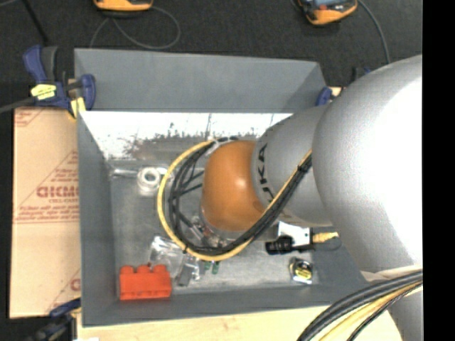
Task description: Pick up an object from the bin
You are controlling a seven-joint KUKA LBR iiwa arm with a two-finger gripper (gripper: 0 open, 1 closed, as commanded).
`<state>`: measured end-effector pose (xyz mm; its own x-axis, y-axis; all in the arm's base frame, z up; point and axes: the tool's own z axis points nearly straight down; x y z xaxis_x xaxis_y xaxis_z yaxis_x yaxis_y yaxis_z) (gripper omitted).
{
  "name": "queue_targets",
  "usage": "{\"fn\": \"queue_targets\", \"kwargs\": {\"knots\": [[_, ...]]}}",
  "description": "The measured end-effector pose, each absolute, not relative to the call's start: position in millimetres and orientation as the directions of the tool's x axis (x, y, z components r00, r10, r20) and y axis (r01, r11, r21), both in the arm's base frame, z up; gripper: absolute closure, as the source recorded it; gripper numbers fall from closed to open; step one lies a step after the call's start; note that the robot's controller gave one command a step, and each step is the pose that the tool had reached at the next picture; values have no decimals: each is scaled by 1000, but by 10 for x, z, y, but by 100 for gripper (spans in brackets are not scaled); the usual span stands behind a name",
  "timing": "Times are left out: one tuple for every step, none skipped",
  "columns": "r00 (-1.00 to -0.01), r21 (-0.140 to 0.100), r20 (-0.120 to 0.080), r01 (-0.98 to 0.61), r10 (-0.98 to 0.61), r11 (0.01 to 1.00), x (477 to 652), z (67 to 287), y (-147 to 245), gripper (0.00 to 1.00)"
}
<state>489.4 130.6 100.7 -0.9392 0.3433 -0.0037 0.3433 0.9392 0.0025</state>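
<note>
My gripper (190, 260) is low in the front left part of the bin, under the arm's orange cover. Right beside it on the left lies a crumpled clear plastic piece (163, 250); whether they touch I cannot tell. An orange-red toy block (145, 281) sits to the left of the gripper, near the front left corner. A white roll of tape (149, 178) lies further back on the left.
To the right of the gripper are a black and white plug-like part (290, 239) with a yellow tip and a small yellow and black tape measure (302, 271). The arm and its cables cover the bin's middle and right.
</note>
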Motion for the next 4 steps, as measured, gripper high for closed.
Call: {"fn": "queue_targets", "kwargs": {"knots": [[-862,0,1,506,506,862,5050,1005,1237,0],[-837,-4,1,547,547,837,4927,685,1199,0],[-838,-3,0,546,546,838,4930,684,1196,0],[-837,-2,1,547,547,837,4929,687,1199,100]]}}
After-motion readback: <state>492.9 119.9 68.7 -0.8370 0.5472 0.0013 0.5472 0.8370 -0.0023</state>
